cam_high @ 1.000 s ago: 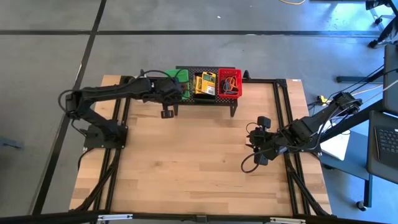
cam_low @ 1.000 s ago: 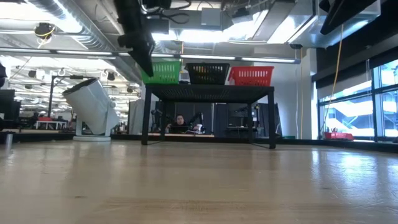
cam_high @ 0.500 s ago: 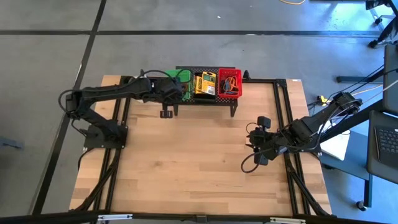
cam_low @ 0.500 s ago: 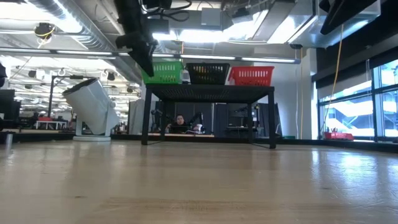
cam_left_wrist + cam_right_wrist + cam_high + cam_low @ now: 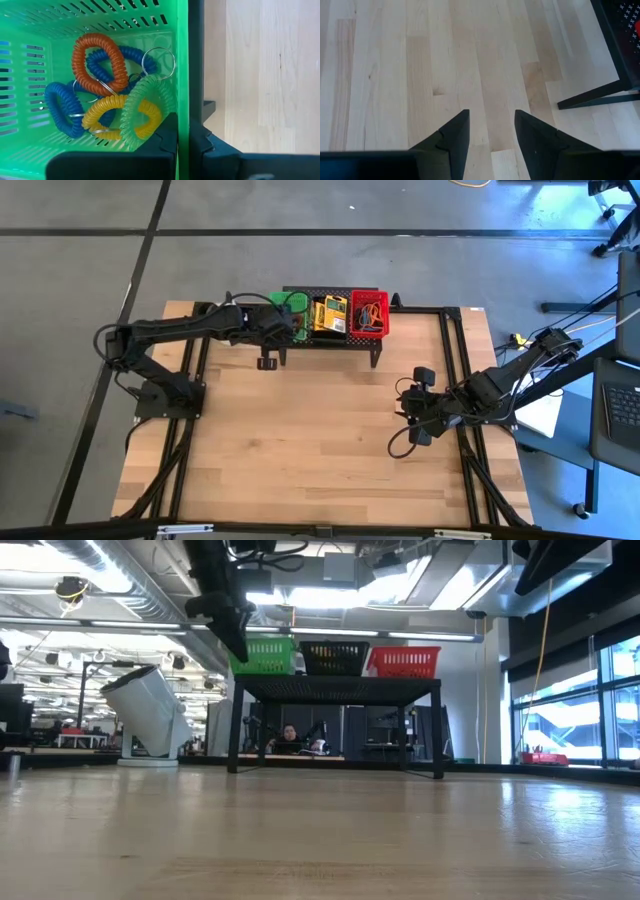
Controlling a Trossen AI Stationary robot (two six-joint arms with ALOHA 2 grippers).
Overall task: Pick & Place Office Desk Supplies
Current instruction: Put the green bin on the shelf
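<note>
Coiled loops [image 5: 100, 95] in orange, blue, yellow and green, with key rings, lie in a heap on the floor of the green basket [image 5: 292, 302]. This basket stands on the black mesh shelf [image 5: 335, 688] at the far edge, beside a black basket with the yellow boxes [image 5: 330, 313] and a red basket [image 5: 368, 315] with more loops. My left gripper [image 5: 183, 135] is at the green basket's near wall. My right gripper [image 5: 492, 117] hangs open over bare wood near the table's right edge [image 5: 408, 408]. My left gripper straddles the green basket's near wall: one finger [image 5: 167, 135] is inside the basket and one [image 5: 200, 140] outside, shut on the wall's top edge. It comes from above, slanting from the near-left. The basket stays upright on the shelf.
The shelf's legs [image 5: 436, 730] stand on the table's far part, and one leg shows ahead of my right gripper [image 5: 595, 95]. Bare wooden tabletop [image 5: 300, 440] stretches from the shelf to the near edge. A person sits in the room beyond the shelf [image 5: 290, 735].
In the low view, my left gripper and the green basket have not moved.
</note>
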